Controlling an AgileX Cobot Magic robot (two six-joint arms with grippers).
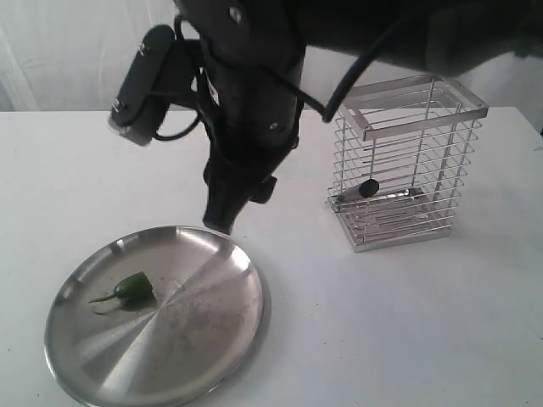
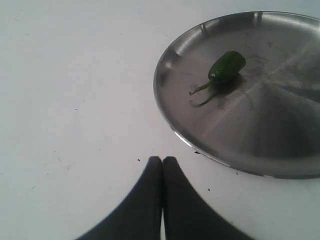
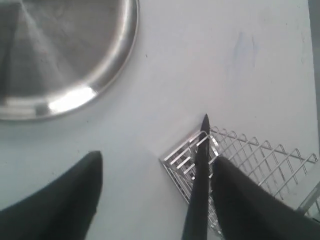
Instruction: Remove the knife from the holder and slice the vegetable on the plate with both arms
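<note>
The slim knife with a black handle is in the tall chrome wire holder, and the widely parted fingers of the right tool are empty. The stubby green pepper lies on the round shiny steel plate on the white worktop. The left tool, pressed shut, hovers at the plate's rim.

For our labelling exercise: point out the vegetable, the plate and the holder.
the vegetable [image 2: 227,66]: left wrist view, green body.
the plate [image 1: 204,331]: exterior view, bare inner surface.
the holder [image 1: 424,121]: exterior view, top rim band.
</note>
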